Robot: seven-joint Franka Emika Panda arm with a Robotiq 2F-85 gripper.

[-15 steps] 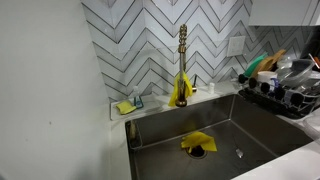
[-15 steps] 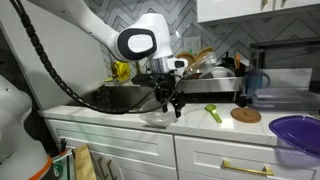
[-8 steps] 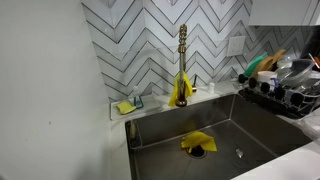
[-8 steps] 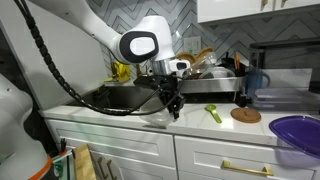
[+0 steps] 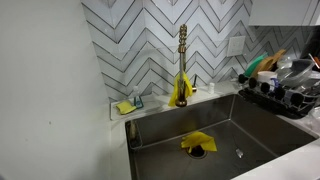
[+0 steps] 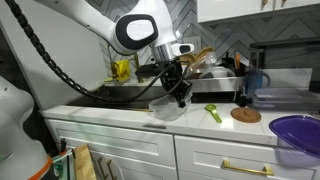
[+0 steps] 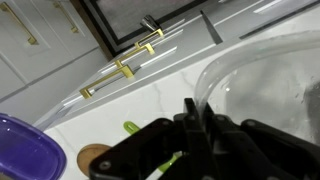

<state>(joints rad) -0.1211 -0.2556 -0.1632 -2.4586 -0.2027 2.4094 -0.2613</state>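
1 second ago your jaws stood lower and more to the side of the sink [image 6: 120,97]. Now, in an exterior view, they are higher and closer to the green spoon [image 6: 214,113], and the clear bowl [image 6: 167,107] has come up with them. The jaws are clamped on the rim of this bowl. It hangs tilted, its low side close to the desk [image 6: 200,122]; I cannot tell if it touches. In the exterior view of the sink the sink itself has not changed.

The clear bowl [image 7: 262,88] looks empty in the wrist view. The sink [image 5: 250,125] holds 1 yellow cloth [image 5: 197,143] over the drain. The dish rack [image 6: 212,70] behind the arm is full of dishes. What is inside the purple bowl [image 6: 298,132] I cannot tell.

The clear bowl is near the front edge of the desk, between the sink and the green spoon. A bare strip of desk lies between bowl and spoon. Past the spoon lies 1 round brown mat [image 6: 245,115], and the purple bowl is well apart at the far end.
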